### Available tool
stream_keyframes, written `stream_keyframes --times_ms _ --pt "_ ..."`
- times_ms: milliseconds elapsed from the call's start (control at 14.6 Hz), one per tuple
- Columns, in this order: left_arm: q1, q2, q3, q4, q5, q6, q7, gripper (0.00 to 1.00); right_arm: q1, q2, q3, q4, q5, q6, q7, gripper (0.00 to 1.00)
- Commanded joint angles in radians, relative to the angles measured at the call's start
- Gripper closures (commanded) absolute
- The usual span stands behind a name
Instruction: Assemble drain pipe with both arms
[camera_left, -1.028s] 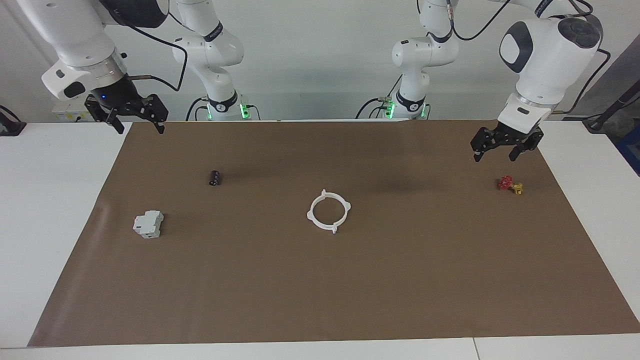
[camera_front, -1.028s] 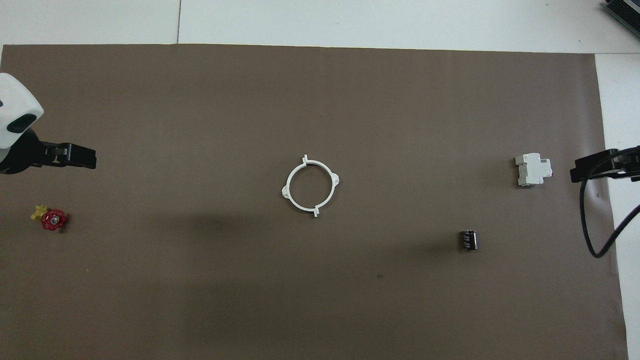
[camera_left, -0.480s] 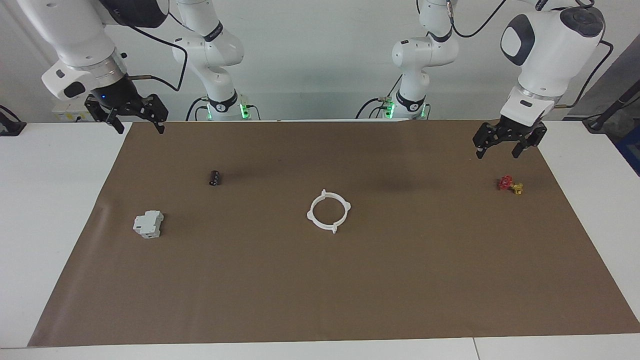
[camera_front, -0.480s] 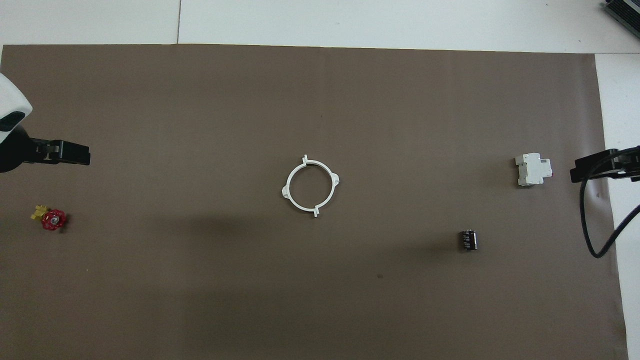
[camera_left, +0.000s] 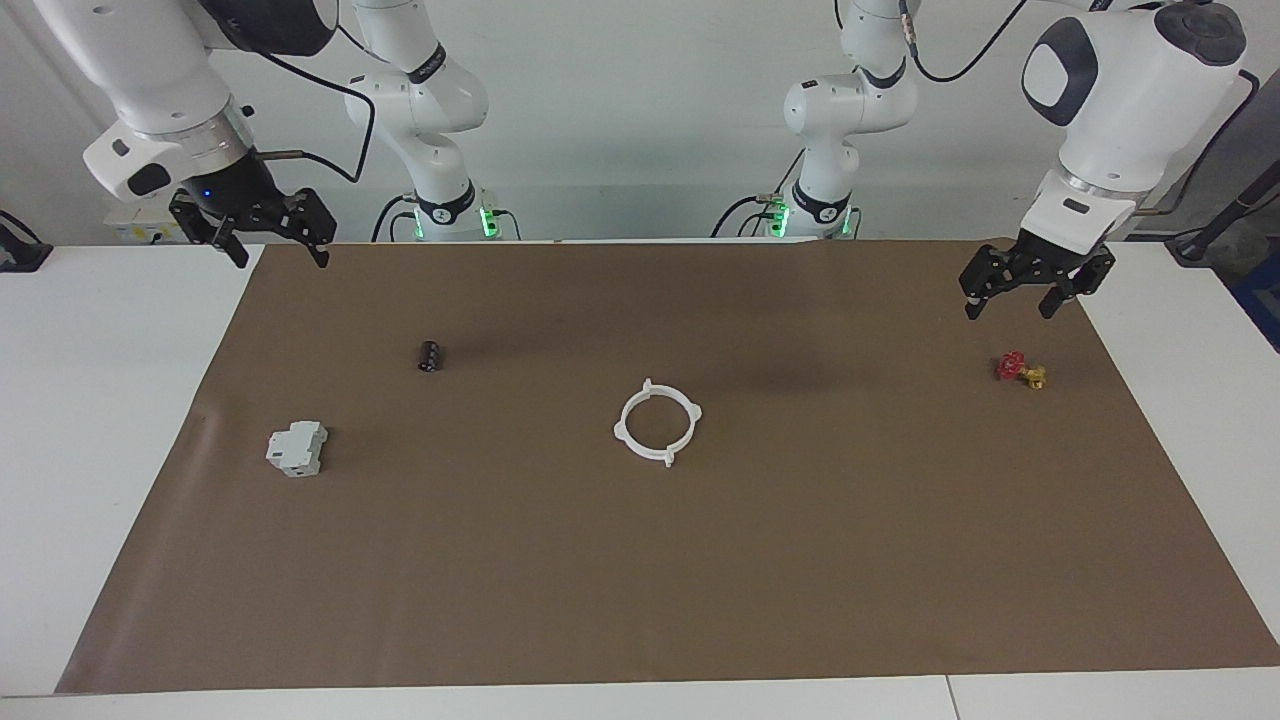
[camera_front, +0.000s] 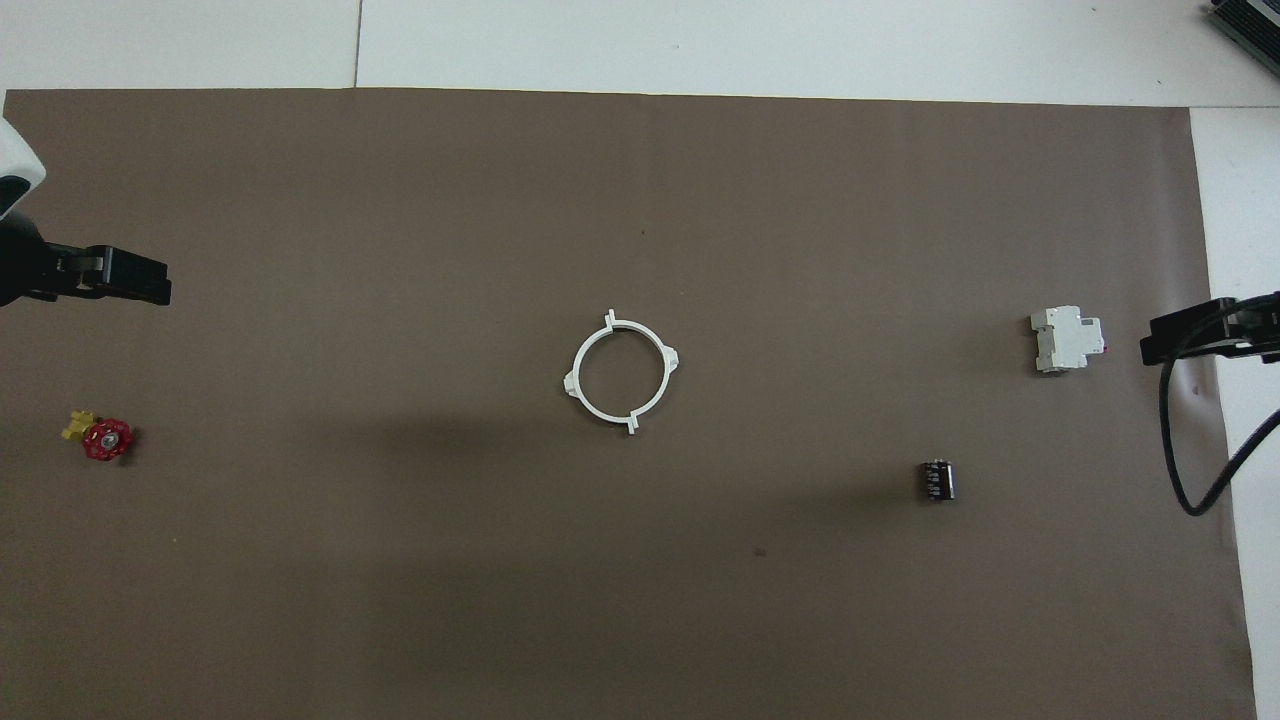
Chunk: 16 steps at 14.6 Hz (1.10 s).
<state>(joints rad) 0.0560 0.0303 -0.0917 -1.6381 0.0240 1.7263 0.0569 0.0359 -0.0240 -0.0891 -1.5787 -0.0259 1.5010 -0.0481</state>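
No text, label, brand, number or sign can be read on the arms, the table or anything lying there.

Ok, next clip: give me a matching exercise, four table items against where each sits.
Things:
1. white ring
2. red-and-yellow valve
3. grey-white block
4. black cylinder

Places:
A. right arm's end, farther from the robots
B. middle of the brown mat
C. left arm's end, near the left hand
D. right arm's end, nearer to the robots

Pairs: 1-B, 2-C, 3-A, 4-D
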Motion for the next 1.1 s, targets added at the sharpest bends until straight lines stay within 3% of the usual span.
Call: stream_keyframes --times_ms 0,1028 --pt "-0.013 -0.006 0.007 0.018 -0.013 -0.037 -0.002 0.00 -0.001 -0.007 0.002 -0.015 -0.012 0.024 -0.018 0.00" --pt "-0.015 -0.024 0.003 0.012 -0.013 -0.050 -0.002 0.00 -0.001 -0.007 0.000 -0.015 -0.014 0.024 -0.018 0.00"
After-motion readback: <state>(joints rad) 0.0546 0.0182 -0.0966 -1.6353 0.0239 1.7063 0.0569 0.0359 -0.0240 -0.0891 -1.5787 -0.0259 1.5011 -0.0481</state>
